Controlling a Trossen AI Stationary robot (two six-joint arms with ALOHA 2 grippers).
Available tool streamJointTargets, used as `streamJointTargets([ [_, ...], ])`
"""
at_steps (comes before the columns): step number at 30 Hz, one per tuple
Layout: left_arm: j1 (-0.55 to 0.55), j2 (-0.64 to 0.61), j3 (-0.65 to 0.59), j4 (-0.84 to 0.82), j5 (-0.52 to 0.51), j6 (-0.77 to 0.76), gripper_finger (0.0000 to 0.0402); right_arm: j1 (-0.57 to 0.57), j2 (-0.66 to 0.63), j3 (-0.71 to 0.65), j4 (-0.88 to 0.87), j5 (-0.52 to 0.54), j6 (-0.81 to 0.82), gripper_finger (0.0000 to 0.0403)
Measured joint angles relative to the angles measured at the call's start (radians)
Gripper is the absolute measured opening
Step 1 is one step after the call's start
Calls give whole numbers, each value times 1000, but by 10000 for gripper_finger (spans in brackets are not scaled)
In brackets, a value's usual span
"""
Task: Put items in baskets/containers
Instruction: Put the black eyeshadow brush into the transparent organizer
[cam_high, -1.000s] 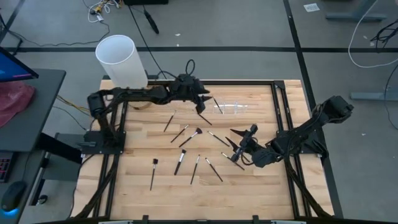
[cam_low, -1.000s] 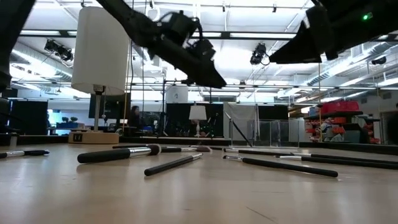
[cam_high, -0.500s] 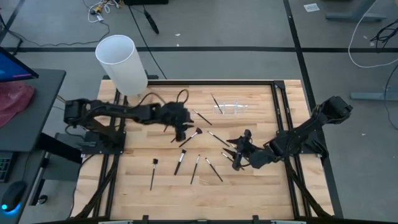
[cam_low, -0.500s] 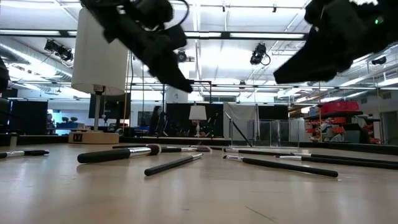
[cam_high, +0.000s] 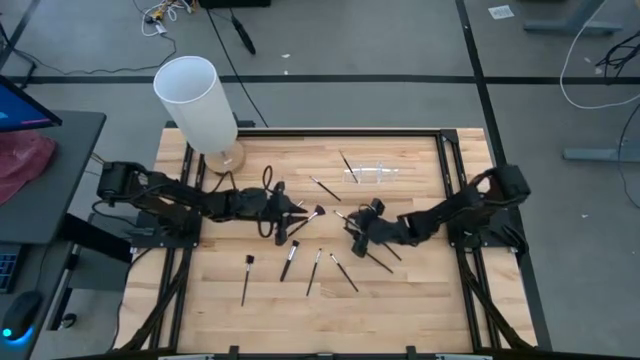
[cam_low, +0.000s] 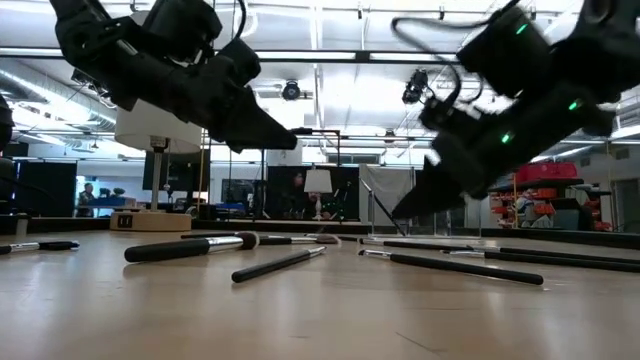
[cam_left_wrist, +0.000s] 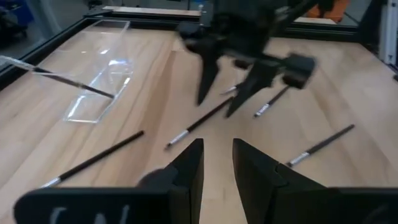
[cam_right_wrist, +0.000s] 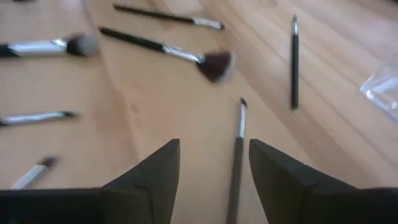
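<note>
Several thin makeup brushes lie flat and scattered on the wooden table, among them a fan-tipped one (cam_high: 308, 218) and a row near the front (cam_high: 314, 270). The clear plastic holder (cam_high: 376, 172) sits at the far middle, and one brush (cam_left_wrist: 68, 79) lies slanting across its rim. My left gripper (cam_high: 290, 218) hovers over the table's middle, fingers a little apart, with nothing between them (cam_left_wrist: 217, 163). My right gripper (cam_high: 353, 228) faces it from the right, open and low. One brush (cam_right_wrist: 237, 146) lies on the table in line with its gap.
A tall white cylinder (cam_high: 196, 98) on a round wooden base stands at the far left corner. A black frame (cam_high: 440, 160) runs along the table's edges. The two grippers point at each other a short way apart; bare wood lies along the near edge.
My left gripper has drawn back from beside the clear holder toward the table's middle and near left, and has sunk lower. My right gripper has gone toward the table's left and down, tipping more toward the tabletop. The brushes lie where they were.
</note>
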Motion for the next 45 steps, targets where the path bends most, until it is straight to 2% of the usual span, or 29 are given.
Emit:
streamJointTargets([
  [2, -2, 0, 0, 8, -4, 8, 87, -34, 36, 0, 41, -44, -19, 197],
  [6, -1, 0, 1, 53, -18, 18, 87, -73, 95, 0, 87, -65, -67, 192],
  [15, -6, 0, 1, 80, -19, 13, 87, -101, 175, 2, 179, -72, -76, 140],
  [21, -23, 0, 1, 84, -18, 17, 87, -139, 217, 1, 189, -129, -84, 90],
  [28, -24, 0, 1, 84, -18, 18, 87, -166, 227, -59, 304, -191, -76, 12],
  [34, -24, 0, 1, 84, -18, 19, 87, -168, 227, -70, 324, -203, -105, 10],
  [38, -24, 0, 1, 84, -18, 19, 87, -168, 233, -85, 408, -206, -168, 7],
  [45, -24, 0, 1, 84, -18, 19, 87, -168, 184, -90, 434, -152, -208, 7],
])
